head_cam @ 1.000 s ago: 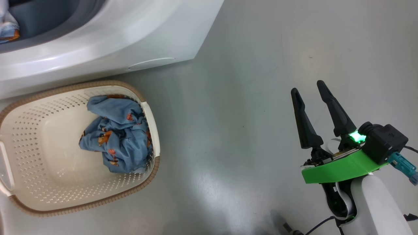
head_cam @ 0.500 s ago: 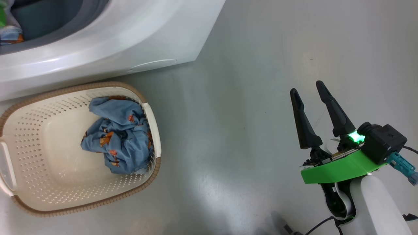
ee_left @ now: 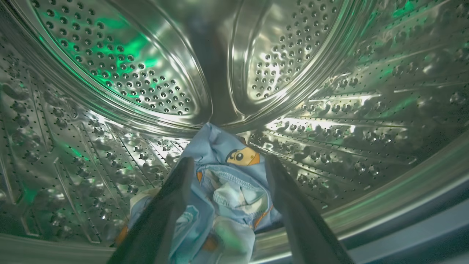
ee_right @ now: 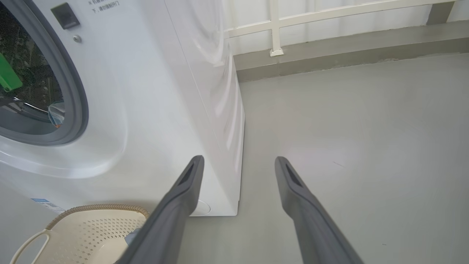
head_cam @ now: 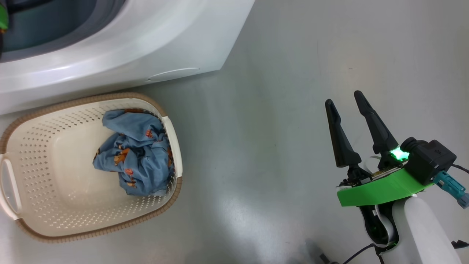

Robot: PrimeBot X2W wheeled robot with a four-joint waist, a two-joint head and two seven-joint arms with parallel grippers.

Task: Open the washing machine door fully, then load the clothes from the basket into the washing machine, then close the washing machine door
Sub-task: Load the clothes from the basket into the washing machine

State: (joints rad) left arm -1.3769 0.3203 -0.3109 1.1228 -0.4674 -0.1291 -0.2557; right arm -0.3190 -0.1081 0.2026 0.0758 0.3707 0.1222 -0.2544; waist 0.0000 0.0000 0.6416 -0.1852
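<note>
Reaching into the steel drum [ee_left: 110,55], the left gripper [ee_left: 229,160] had its two dark fingers spread wide apart at the bottom middle of the left wrist view. A light blue garment [ee_left: 238,156] printed with an orange cartoon figure lay bunched on the drum wall between and beyond them. Whether the cloth brushed either finger was hard to tell, but nothing was pinched.

In the head view, the cream basket [head_cam: 44,154] sat on the grey floor [head_cam: 274,110] at the lower left, just below the white front of the washing machine [head_cam: 146,36] that crossed the upper left. More blue clothes [head_cam: 135,154] were crumpled against the basket's right wall.

The right gripper [head_cam: 343,98] hung at the lower right over bare floor, well apart from the basket, with its fingers parted and empty. In the right wrist view they framed the machine's lower corner, and a grey seal ring [ee_right: 78,110] edged the opening at the upper left.
</note>
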